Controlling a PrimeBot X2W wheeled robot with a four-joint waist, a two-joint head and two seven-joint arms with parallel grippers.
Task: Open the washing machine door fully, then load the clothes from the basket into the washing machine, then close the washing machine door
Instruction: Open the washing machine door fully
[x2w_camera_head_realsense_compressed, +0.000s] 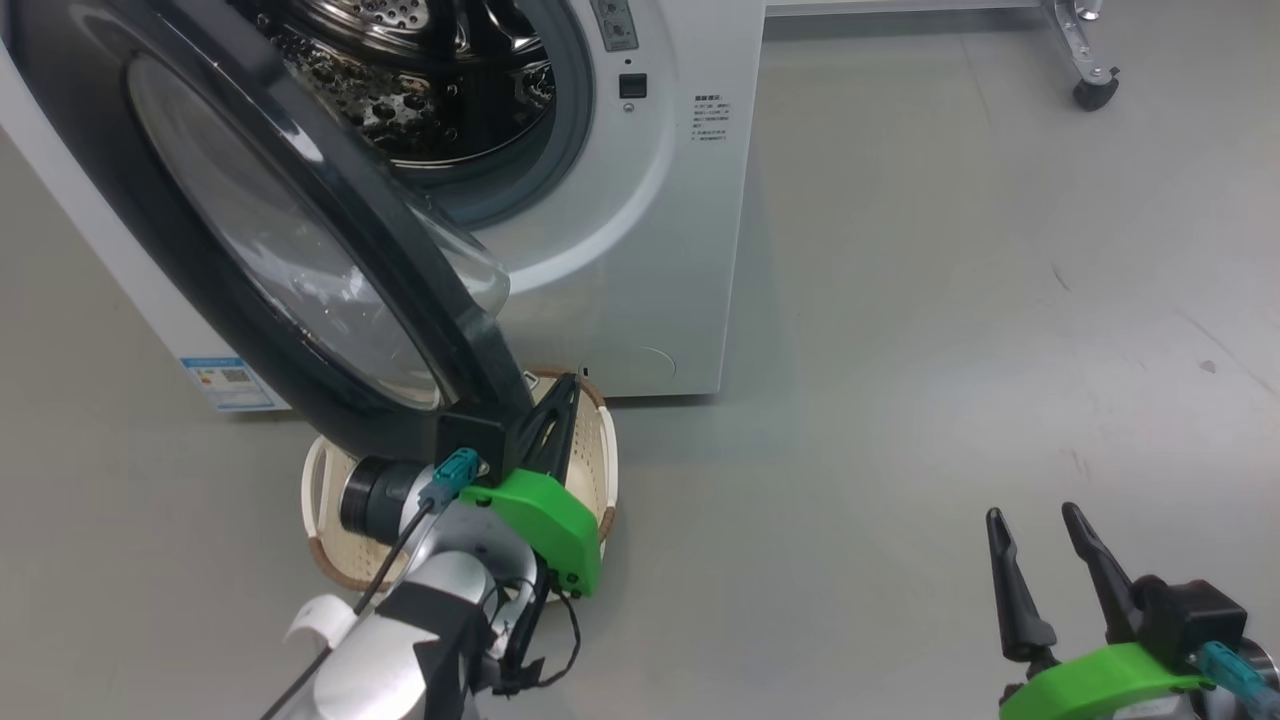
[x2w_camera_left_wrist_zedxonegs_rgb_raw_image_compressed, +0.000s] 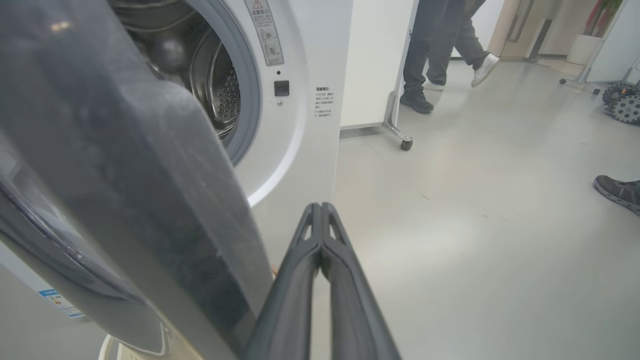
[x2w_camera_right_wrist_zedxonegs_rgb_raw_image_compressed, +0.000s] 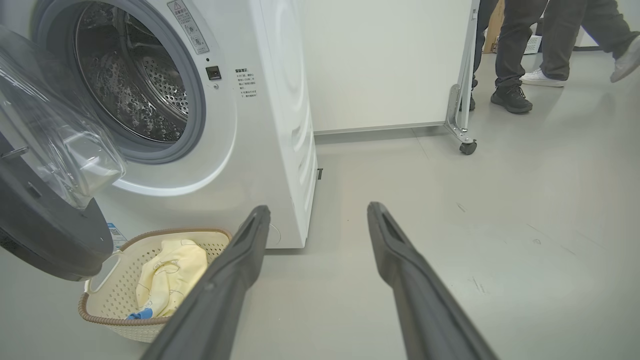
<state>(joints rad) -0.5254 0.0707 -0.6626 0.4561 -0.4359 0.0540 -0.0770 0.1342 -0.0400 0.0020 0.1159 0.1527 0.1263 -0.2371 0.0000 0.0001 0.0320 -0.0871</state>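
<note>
The washing machine (x2w_camera_head_realsense_compressed: 640, 250) stands with its drum (x2w_camera_right_wrist_zedxonegs_rgb_raw_image_compressed: 130, 80) open. Its door (x2w_camera_head_realsense_compressed: 260, 250), black-rimmed with a clear glass bowl, is swung out partway. My left gripper (x2w_camera_head_realsense_compressed: 570, 382) is shut on nothing, its fingers (x2w_camera_left_wrist_zedxonegs_rgb_raw_image_compressed: 320, 235) close beside the door's (x2w_camera_left_wrist_zedxonegs_rgb_raw_image_compressed: 125, 175) lower edge, on the machine's side. The basket (x2w_camera_right_wrist_zedxonegs_rgb_raw_image_compressed: 115, 300) sits on the floor below the door (x2w_camera_right_wrist_zedxonegs_rgb_raw_image_compressed: 50, 215). It holds the pale yellow clothes (x2w_camera_right_wrist_zedxonegs_rgb_raw_image_compressed: 170, 275) and a blue piece (x2w_camera_right_wrist_zedxonegs_rgb_raw_image_compressed: 140, 315). In the head view my left arm covers most of the basket (x2w_camera_head_realsense_compressed: 592, 450). My right gripper (x2w_camera_head_realsense_compressed: 1032, 515) hangs open over bare floor to the right, its fingers (x2w_camera_right_wrist_zedxonegs_rgb_raw_image_compressed: 250, 235) empty.
A white panel on a wheeled metal foot (x2w_camera_right_wrist_zedxonegs_rgb_raw_image_compressed: 467, 145) stands right of the machine. People's legs and shoes (x2w_camera_right_wrist_zedxonegs_rgb_raw_image_compressed: 510, 95) are behind it, and another shoe (x2w_camera_left_wrist_zedxonegs_rgb_raw_image_compressed: 617, 190) shows at the right. Grey floor (x2w_camera_head_realsense_compressed: 950, 350) stretches to the machine's right.
</note>
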